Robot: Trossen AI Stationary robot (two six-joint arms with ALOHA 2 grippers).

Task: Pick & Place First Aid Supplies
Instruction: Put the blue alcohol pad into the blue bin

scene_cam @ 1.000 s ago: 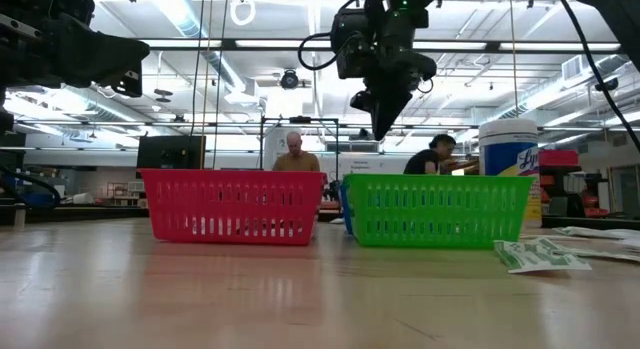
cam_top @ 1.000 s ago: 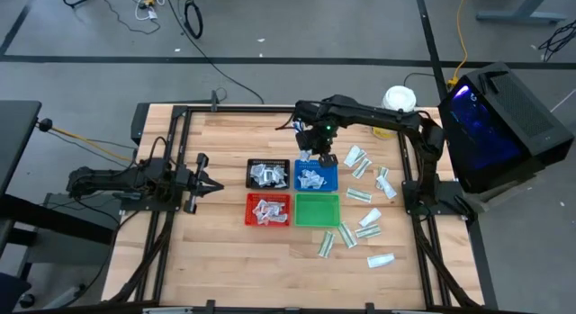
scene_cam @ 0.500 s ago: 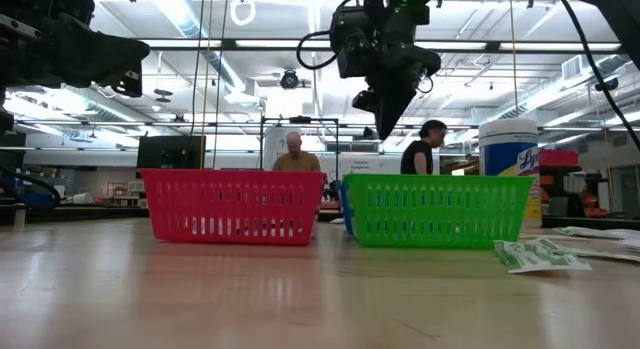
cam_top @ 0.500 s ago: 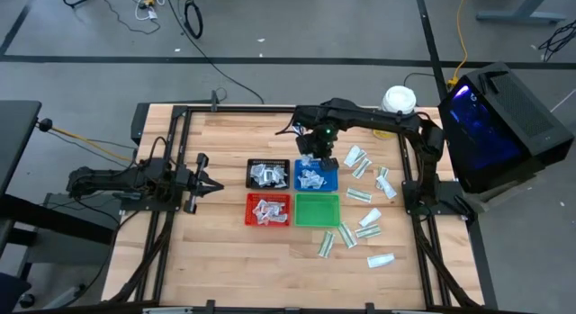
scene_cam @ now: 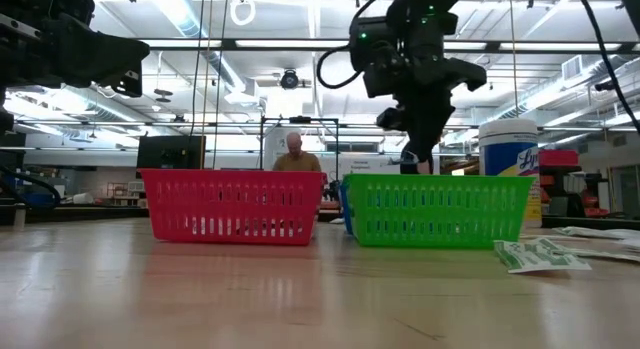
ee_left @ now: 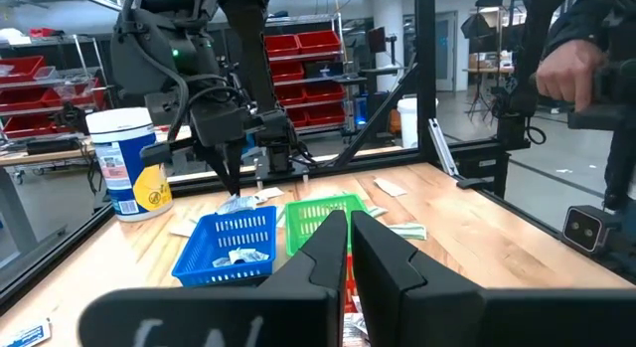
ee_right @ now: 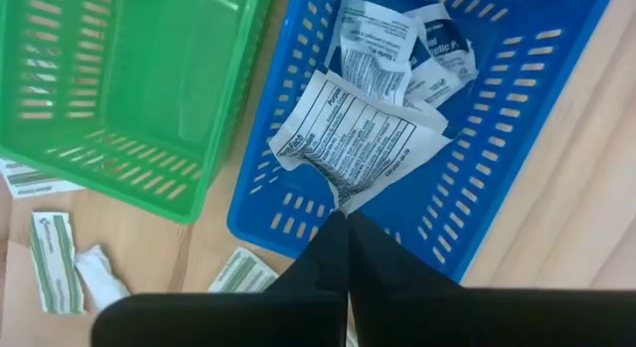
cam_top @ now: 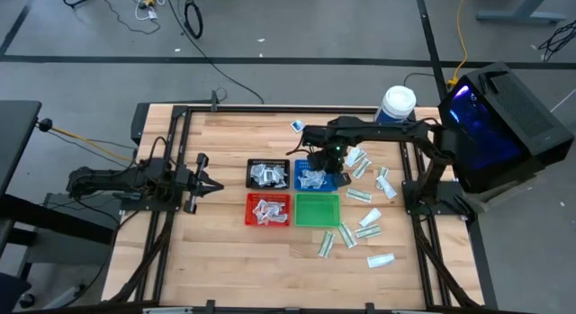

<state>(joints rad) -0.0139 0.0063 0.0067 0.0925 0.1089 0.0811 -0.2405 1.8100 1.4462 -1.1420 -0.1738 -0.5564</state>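
My right gripper (cam_top: pixel 340 175) (ee_right: pixel 339 250) points down, shut on a white packet, above the right rim of the blue tray (cam_top: pixel 316 177) (ee_right: pixel 517 128). Several squarish white printed packets (ee_right: pixel 348 138) lie in that tray. The black tray (cam_top: pixel 267 174) and the red tray (cam_top: pixel 268 210) also hold white packets. The green tray (cam_top: pixel 317 209) (ee_right: pixel 119 79) shows none. Longer white-and-green packets (cam_top: pixel 359 195) (ee_right: pixel 52 260) lie flat on the table right of the trays. My left gripper (cam_top: pixel 200 175) (ee_left: pixel 348 246) waits shut and level at the table's left side.
A big white jar with a blue label (cam_top: pixel 397 102) (scene_cam: pixel 509 159) stands at the far right. One small packet (cam_top: pixel 297 126) lies alone near the far edge. Black frame rails (cam_top: pixel 171 161) border the table. People stand in the room behind (scene_cam: pixel 293 151), and a hand shows there (ee_left: pixel 566 74).
My right gripper has moved toward the table's right and near edges and has sunk lower, from over the blue tray's far part to its right rim. It has stayed shut. The jar, half hidden by the arm before, now shows more.
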